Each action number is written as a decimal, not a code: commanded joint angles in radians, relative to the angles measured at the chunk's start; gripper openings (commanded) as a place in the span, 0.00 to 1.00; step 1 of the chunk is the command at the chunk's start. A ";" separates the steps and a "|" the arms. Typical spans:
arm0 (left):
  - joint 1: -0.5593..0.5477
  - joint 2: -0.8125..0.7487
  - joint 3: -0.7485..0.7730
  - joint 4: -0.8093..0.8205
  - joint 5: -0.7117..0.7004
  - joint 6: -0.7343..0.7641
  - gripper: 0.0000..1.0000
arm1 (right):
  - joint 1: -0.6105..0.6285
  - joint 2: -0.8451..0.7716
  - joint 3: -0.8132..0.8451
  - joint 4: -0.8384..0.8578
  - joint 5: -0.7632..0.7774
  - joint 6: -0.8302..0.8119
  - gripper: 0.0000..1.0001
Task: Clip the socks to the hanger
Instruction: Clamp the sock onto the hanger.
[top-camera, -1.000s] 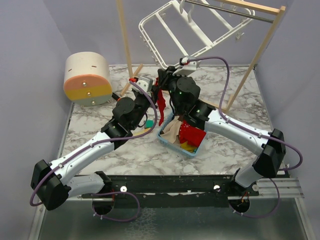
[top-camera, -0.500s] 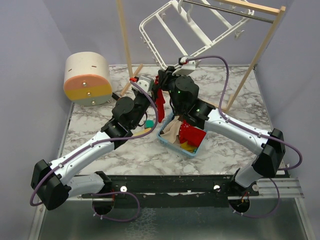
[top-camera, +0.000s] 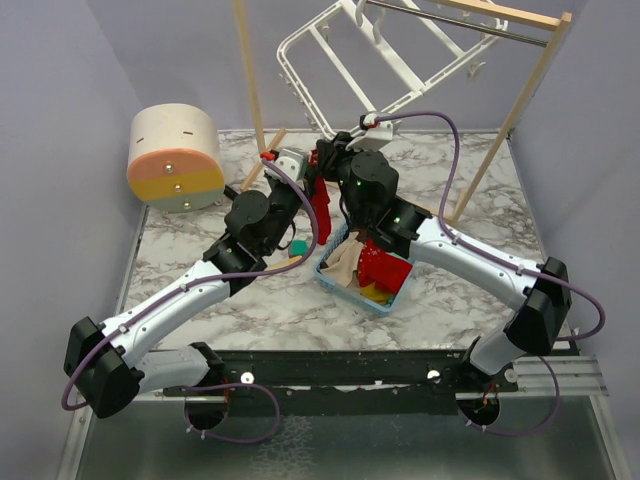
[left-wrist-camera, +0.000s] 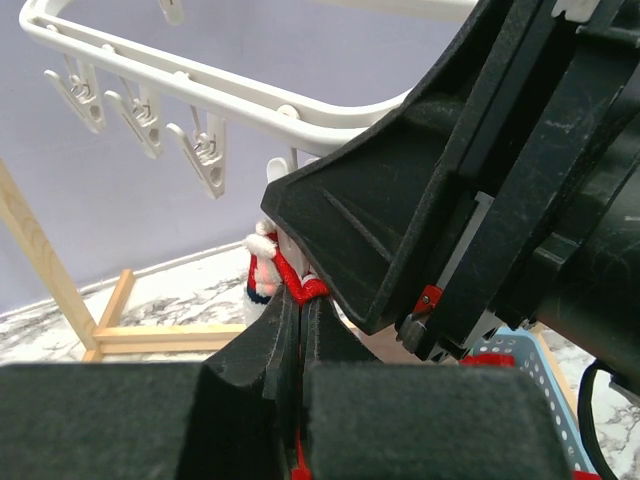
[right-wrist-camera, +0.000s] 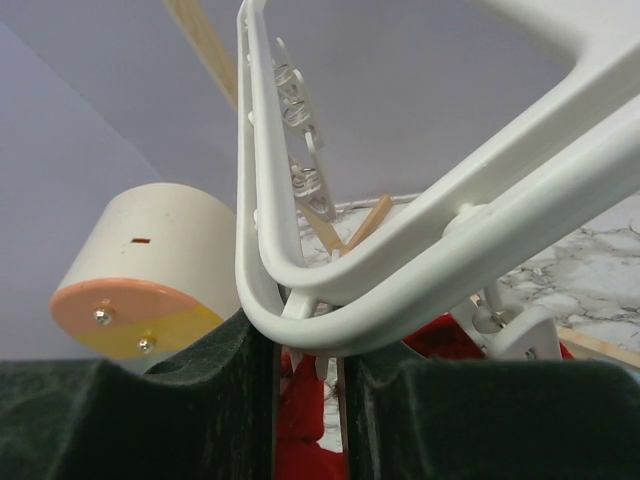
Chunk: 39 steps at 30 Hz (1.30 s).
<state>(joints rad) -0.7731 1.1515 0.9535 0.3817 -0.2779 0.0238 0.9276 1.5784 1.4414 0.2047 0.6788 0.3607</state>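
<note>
- The left gripper (left-wrist-camera: 300, 335) was raised just left of and behind the basket (top-camera: 345, 287). Its jaws were shut tight on a red sock (left-wrist-camera: 290, 278), whose top edge was held up toward the hanger (right-wrist-camera: 420, 270).
- The right gripper (right-wrist-camera: 310, 375) was directly behind the basket, at the hanger's lower corner. Its jaws stood narrowly apart with a white clip (right-wrist-camera: 300, 352) between them, apparently squeezed.
- The hanger hung tilted above and behind the basket. Its visible spare clips (left-wrist-camera: 205, 160) held nothing.
- Other socks (top-camera: 385, 268), red, beige and yellow, lay in the basket.
- Assessment: one sock was already clipped. The next was at the clip, and the rest remained to be done.
</note>
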 joint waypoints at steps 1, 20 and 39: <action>0.001 -0.018 -0.008 0.045 -0.007 -0.002 0.00 | -0.005 -0.022 -0.006 -0.089 -0.037 0.025 0.17; 0.001 -0.061 -0.028 0.029 0.020 -0.005 0.30 | -0.005 -0.173 -0.042 -0.149 -0.102 0.052 0.64; 0.001 -0.418 -0.202 -0.252 -0.046 0.060 0.89 | -0.004 -0.511 -0.214 -0.368 -0.244 0.040 0.76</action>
<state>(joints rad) -0.7734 0.8425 0.8330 0.2264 -0.2401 0.0509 0.9272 1.1431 1.3117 -0.0826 0.4877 0.4107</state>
